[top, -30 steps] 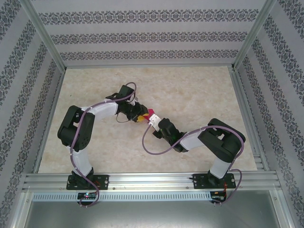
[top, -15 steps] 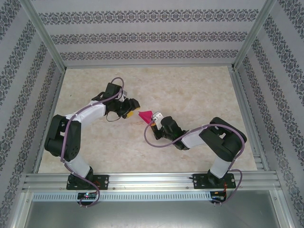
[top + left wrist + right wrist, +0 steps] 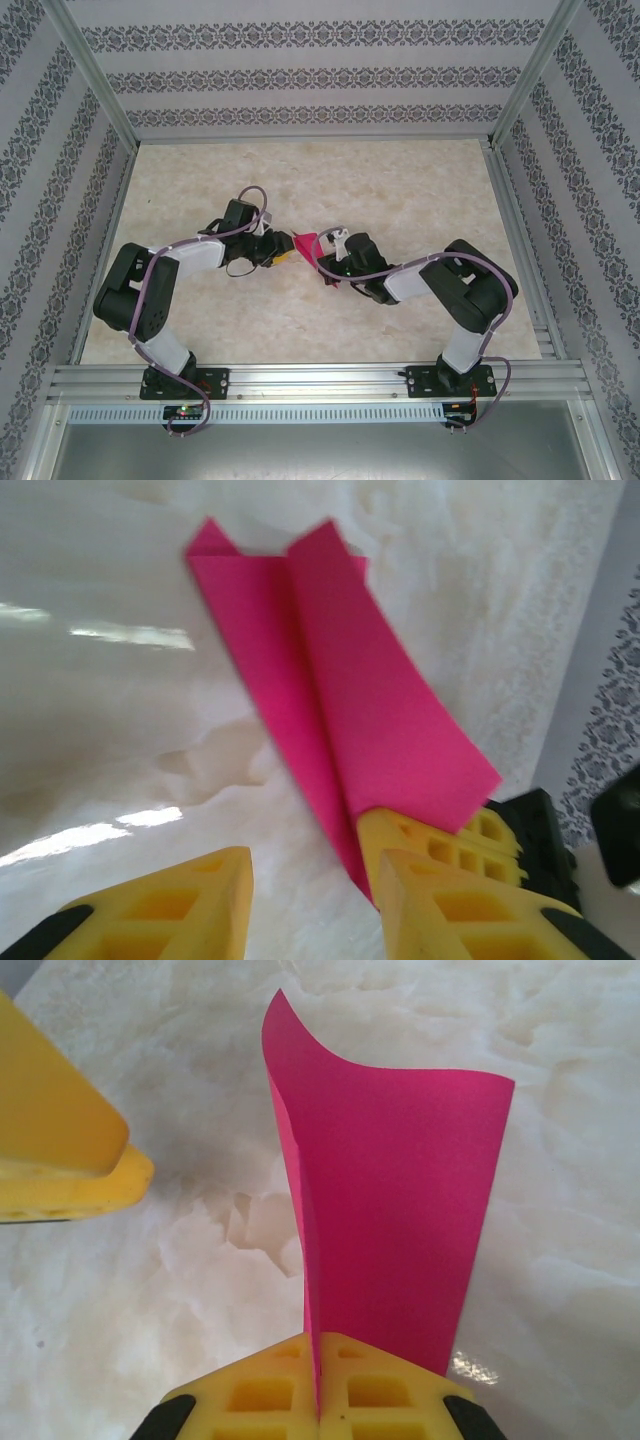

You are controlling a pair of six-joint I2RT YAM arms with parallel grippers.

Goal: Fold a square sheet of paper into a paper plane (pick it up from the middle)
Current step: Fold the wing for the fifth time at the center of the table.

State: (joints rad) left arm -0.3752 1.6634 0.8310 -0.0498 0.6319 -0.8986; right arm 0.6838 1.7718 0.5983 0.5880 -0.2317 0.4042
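The task is, as I judge, in its late part. The square sheet of paper [image 3: 390,1210] has one long crease down its middle and its two halves open like a V, and a pointed nose and wings are folded already, so most folds are done. The right end effector [image 3: 318,1388] is clamped on the crease at one end of the sheet and holds it over the middle of the tabletop [image 3: 400,190]. The left end effector [image 3: 310,870] has its fingers [image 3: 190,900] apart, just beside the sheet, and grips nothing. The paper is thin, matte, magenta-pink and curves softly. The tabletop is pale, marbled and glossy, and the fingers are yellow with open square pockets.
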